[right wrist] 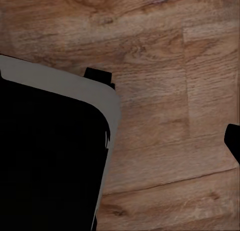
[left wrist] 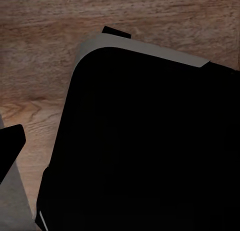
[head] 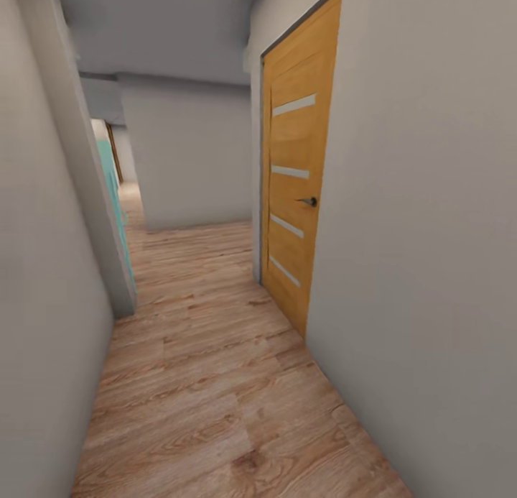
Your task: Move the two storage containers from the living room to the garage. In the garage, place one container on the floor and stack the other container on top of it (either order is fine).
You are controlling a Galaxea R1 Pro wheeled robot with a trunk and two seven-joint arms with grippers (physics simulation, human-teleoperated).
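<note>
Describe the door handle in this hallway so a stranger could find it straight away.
Start at the narrow hallway's wood-plank floor and look to the right-hand wall, where an orange-brown wooden door stands closed. The door handle sits near its right edge, about halfway up. It is a small dark lever, unlike the pale horizontal strips set into the door.

I'm looking down a narrow hallway inside a home: light wood-plank floor runs between plain pale grey walls, under a grey ceiling. On my right stands a closed honey-coloured wooden door with frosted horizontal strips and a dark lever handle, the kind fitted to a flat's inner rooms. Further on the passage bends left past a teal-painted wall edge, and both wrist cameras look down on the same wood planks.
</note>
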